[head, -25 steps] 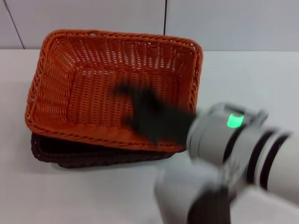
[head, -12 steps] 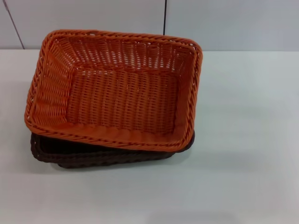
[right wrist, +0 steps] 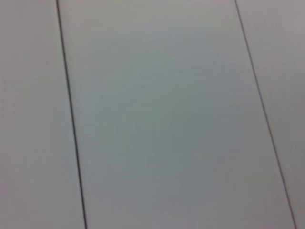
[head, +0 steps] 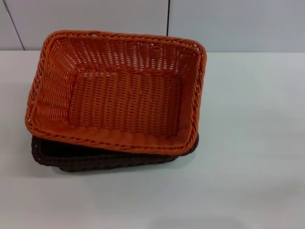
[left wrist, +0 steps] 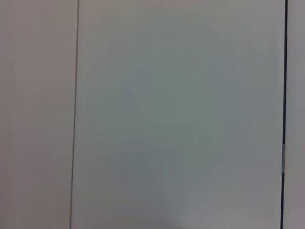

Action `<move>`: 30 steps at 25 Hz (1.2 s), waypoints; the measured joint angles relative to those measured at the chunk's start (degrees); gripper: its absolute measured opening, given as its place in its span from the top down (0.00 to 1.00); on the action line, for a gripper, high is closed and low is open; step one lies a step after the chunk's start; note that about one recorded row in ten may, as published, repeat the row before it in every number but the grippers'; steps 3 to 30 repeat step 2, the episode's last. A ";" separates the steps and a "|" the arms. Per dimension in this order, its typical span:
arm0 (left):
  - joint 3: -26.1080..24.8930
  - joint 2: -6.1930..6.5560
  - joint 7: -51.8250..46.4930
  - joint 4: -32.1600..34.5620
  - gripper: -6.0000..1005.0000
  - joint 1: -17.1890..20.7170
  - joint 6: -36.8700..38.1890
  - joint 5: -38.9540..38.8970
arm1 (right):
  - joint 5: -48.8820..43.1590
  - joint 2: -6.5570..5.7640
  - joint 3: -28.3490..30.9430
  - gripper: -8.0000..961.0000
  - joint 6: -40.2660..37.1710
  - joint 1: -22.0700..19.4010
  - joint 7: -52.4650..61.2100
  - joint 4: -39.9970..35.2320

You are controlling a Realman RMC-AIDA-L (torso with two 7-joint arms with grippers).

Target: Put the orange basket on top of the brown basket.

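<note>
The orange basket (head: 119, 90) rests on top of the brown basket (head: 95, 160) at the left-centre of the white table in the head view. It sits slightly skewed, so the dark rim shows along its near edge and at the near right corner. The orange basket is empty. Neither gripper shows in any view. Both wrist views show only pale panels with thin dark seams.
The white table (head: 248, 143) stretches to the right of and in front of the stacked baskets. A pale wall with a vertical seam (head: 168, 19) stands behind them.
One second ago my right arm reached over the orange basket's near right corner. It has since withdrawn out of the head view. The baskets have not moved.
</note>
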 joint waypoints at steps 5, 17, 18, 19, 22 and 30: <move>-0.07 0.00 0.00 0.02 0.23 -0.06 -0.10 0.00 | -0.08 0.01 -0.09 0.30 0.22 0.48 0.06 0.65; -0.07 0.00 0.00 0.02 0.23 -0.06 -0.10 0.00 | -0.08 0.01 -0.09 0.30 0.22 0.48 0.06 0.65; -0.07 0.00 0.00 0.02 0.23 -0.06 -0.10 0.00 | -0.08 0.01 -0.09 0.30 0.22 0.48 0.06 0.65; -0.07 0.00 0.00 0.02 0.23 -0.06 -0.10 0.00 | -0.08 0.01 -0.09 0.30 0.22 0.48 0.06 0.65; -0.07 0.00 0.00 0.02 0.23 -0.06 -0.10 0.00 | -0.08 0.01 -0.09 0.30 0.22 0.48 0.06 0.65; -0.07 0.00 0.00 0.02 0.23 -0.06 -0.10 0.00 | -0.08 0.01 -0.09 0.30 0.22 0.48 0.06 0.65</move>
